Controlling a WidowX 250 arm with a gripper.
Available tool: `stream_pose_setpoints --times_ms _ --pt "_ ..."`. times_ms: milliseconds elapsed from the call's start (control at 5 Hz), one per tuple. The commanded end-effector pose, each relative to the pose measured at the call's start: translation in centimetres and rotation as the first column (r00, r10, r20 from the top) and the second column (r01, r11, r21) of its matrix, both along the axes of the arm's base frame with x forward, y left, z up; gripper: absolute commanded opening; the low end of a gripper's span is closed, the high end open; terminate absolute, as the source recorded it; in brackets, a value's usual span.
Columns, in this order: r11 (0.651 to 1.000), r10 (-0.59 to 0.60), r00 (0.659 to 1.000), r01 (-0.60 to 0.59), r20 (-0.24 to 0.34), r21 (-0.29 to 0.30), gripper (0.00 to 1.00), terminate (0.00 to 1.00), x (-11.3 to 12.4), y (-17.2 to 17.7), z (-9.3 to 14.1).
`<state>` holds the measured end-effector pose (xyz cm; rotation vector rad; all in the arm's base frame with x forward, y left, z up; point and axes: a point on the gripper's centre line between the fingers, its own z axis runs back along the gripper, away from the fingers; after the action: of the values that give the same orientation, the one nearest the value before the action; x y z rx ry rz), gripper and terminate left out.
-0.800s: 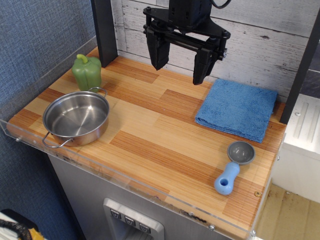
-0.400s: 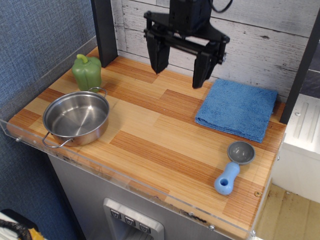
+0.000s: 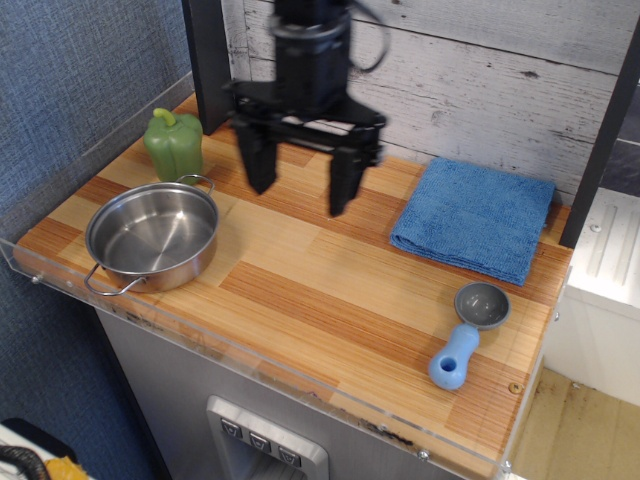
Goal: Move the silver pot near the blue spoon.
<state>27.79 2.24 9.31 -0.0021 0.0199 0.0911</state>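
Above the back half of the wooden striped desk (image 3: 300,290) hangs the black two-fingered hand (image 3: 300,185), its fingers spread wide apart and pointing down, with nothing held between them. One fingertip (image 3: 262,178) shows toward the left and the other sits lower and to the right, both blurred. Near the front left edge of the desk rests the shallow round shiny stainless-steel silver pot (image 3: 152,236), upright and empty, with one thin wire loop handle at its front left and another at its back right. Just behind the pot, near the left rear corner, stands a green plastic bell pepper (image 3: 173,144), close to the pot's rear handle but whether touching cannot be told. On the far right side, toward the back, a blue folded cloth (image 3: 475,217) lies flat. In front of that cloth, near the right front corner, lies the blue spoon (image 3: 468,333), a chunky scoop with a light-blue handle and a round grey bowl, well apart from the pot.
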Motion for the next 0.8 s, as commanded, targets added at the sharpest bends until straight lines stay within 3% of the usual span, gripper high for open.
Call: stream_pose_setpoints --times_ms 0,200,400,600 --pt "0.997 0.072 0.996 -0.074 0.047 0.022 1.0 0.0 -1.5 4.3 -0.4" --pt "0.992 0.054 0.997 -0.06 0.055 0.114 1.0 0.0 -1.6 6.3 -1.2" --pt "0.983 -0.011 0.992 -0.011 0.122 0.185 1.0 0.0 -1.0 7.4 -2.4" --pt "0.972 0.019 0.992 -0.047 0.125 0.228 1.0 0.0 -0.9 8.2 -4.4"
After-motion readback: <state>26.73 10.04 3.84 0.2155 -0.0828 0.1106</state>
